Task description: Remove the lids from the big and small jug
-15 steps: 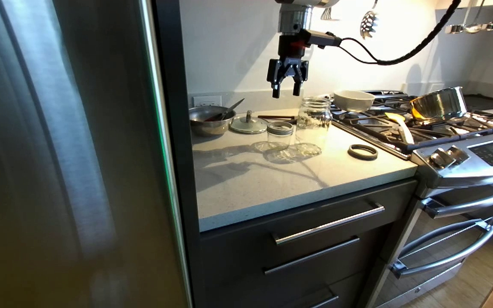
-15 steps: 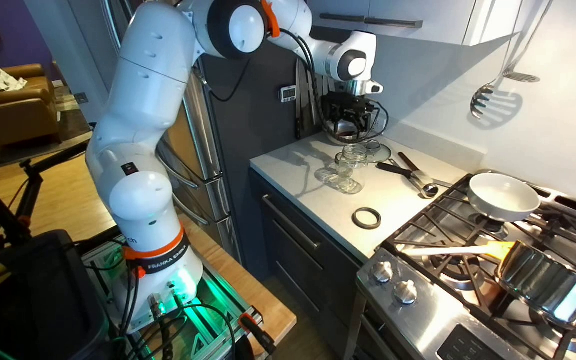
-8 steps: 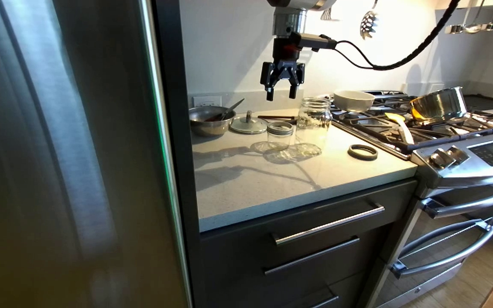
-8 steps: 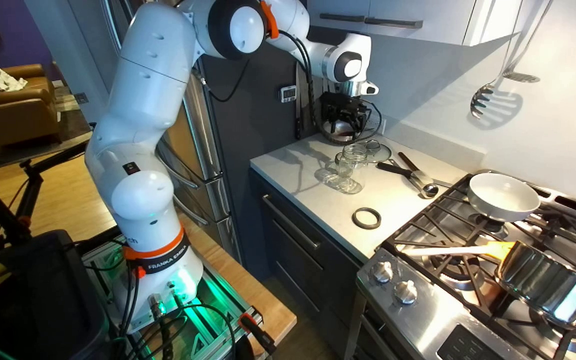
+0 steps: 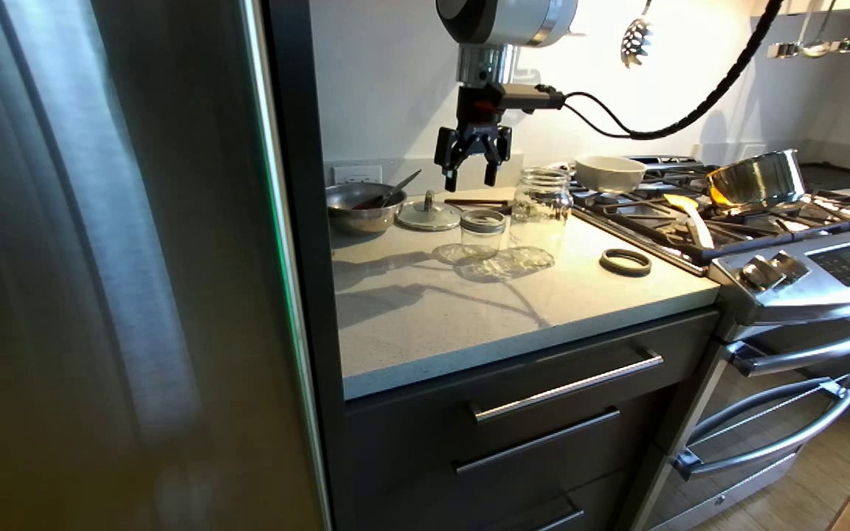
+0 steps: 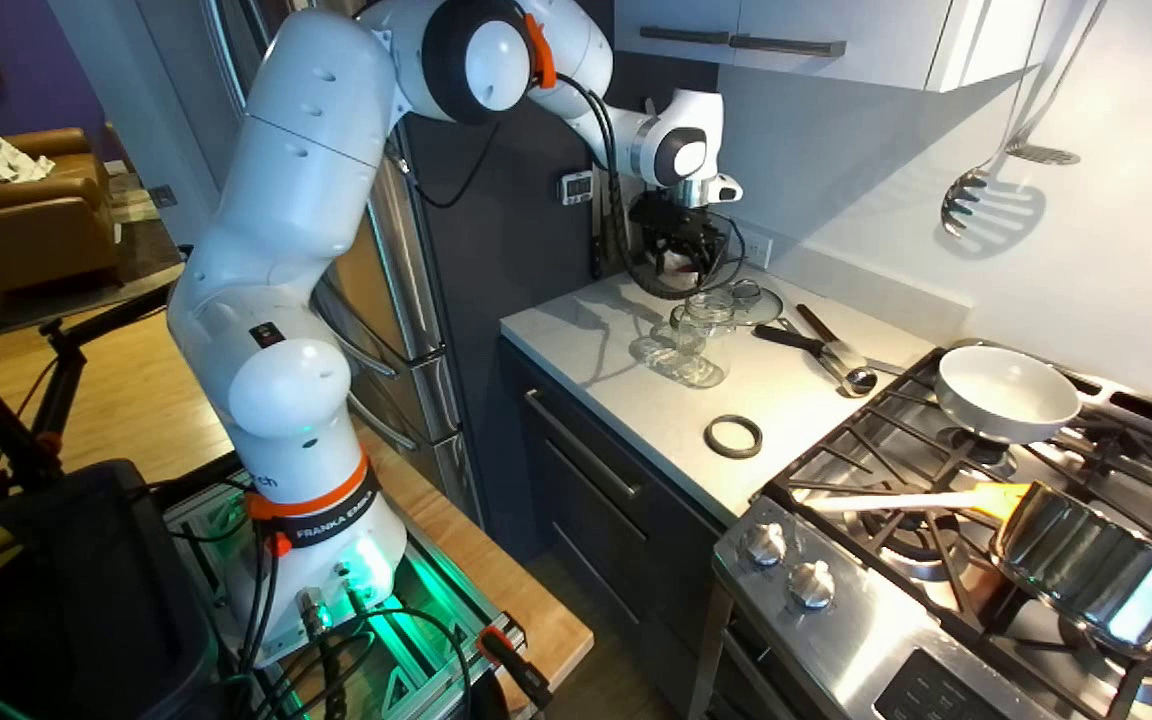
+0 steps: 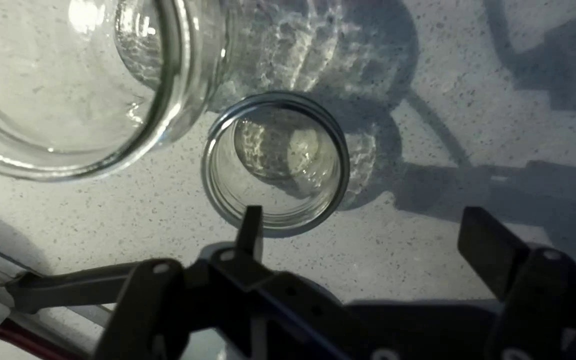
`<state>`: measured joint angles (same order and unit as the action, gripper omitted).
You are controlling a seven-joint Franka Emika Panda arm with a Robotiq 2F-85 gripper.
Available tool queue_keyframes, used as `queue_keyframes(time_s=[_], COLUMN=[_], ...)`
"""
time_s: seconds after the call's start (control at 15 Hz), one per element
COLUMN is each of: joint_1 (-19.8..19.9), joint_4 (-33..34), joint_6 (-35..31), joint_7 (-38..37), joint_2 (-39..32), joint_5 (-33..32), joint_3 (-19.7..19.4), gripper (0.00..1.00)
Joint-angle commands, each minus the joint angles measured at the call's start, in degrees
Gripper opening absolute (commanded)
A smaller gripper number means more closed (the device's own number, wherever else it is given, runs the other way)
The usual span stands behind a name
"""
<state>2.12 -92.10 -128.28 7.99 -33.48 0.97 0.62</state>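
Note:
The big glass jar [image 5: 541,217] stands upright on the counter, its mouth open with no lid on it. It also shows in the wrist view [image 7: 68,100] at upper left. The small glass jar [image 5: 481,243] stands beside it, with a grey ring [image 5: 483,223] round its rim. In the wrist view the small jar [image 7: 278,155] looks open through the middle. A loose dark lid ring [image 5: 626,271] lies on the counter near the stove. My gripper [image 5: 471,178] is open and empty, above the jars. In the wrist view one finger of my gripper [image 7: 365,225] overlaps the small jar's rim.
A metal bowl [image 5: 362,220], a glass pot lid [image 5: 425,217] and dark-handled utensils [image 6: 791,337] lie behind the jars. The stove holds a white bowl [image 6: 1006,390] and a tilted saucepan [image 6: 1101,570]. The tall fridge [image 5: 137,258] borders the counter.
In both exterior views my open gripper has moved down and to the left. The jars and the loose ring have not moved.

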Motion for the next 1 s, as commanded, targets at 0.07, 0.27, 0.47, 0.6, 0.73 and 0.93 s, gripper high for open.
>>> queue_keyframes(time_s=[0.07, 0.27, 0.47, 0.6, 0.73, 0.93], joint_1=[0.1, 0.1, 0.3, 0.3, 0.5, 0.6], joint_4=[-1.2, -0.7, -0.2, 0.0, 0.1, 0.3], joint_6=[-2.1, -2.9, -2.9, -2.3, -1.8, -1.7], joint_7=[0.0, 0.1, 0.3, 0.1, 0.0, 0.1], joint_2=[-1.4, -2.4, -3.4, -3.6, -3.7, -3.9], joint_5=[-0.4, -0.5, 0.1, 0.2, 0.5, 0.4], joint_3=[0.1, 0.1, 0.5, 0.4, 0.4, 0.4], gripper=[1.00, 1.00, 0.93, 0.68, 0.51, 0.57])
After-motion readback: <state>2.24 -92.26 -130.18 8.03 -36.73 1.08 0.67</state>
